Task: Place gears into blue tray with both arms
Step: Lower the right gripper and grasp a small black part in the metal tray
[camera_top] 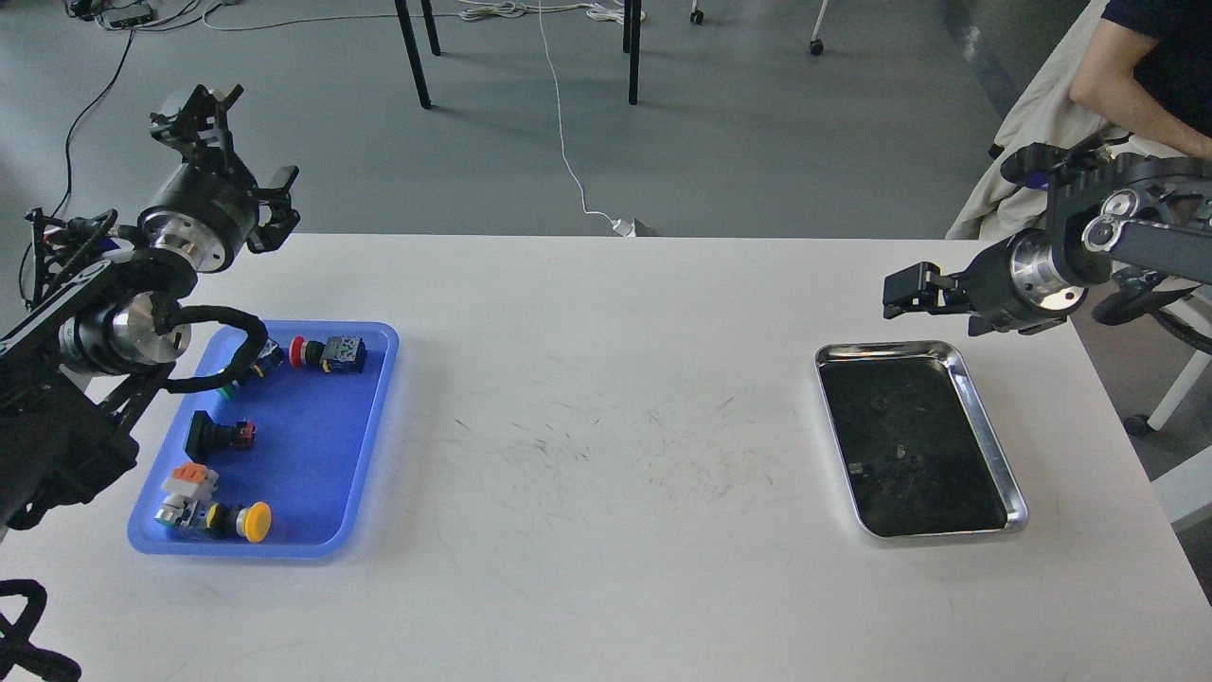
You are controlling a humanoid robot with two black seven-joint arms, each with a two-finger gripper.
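Note:
The blue tray (pixel 365 445) lies at the table's left and holds several coloured push-button switches (pixel 327 353). I see no gears in it. Faint tiny gears (pixel 879 404) show on the dark floor of the steel tray (pixel 985 417) at the right, with another gear (pixel 915 460) nearer me. My left gripper (pixel 244 156) is raised above the table's far left corner, behind the blue tray, open and empty. My right gripper (pixel 900 292) hovers just beyond the steel tray's far edge, pointing left. Its dark fingers merge into one block.
A person sits at the far right by a chair draped in cloth (pixel 1032 142). Table legs (pixel 413 52) and cables (pixel 568 161) cross the grey floor behind. The white table (pixel 606 445) between the trays shows only scuff marks.

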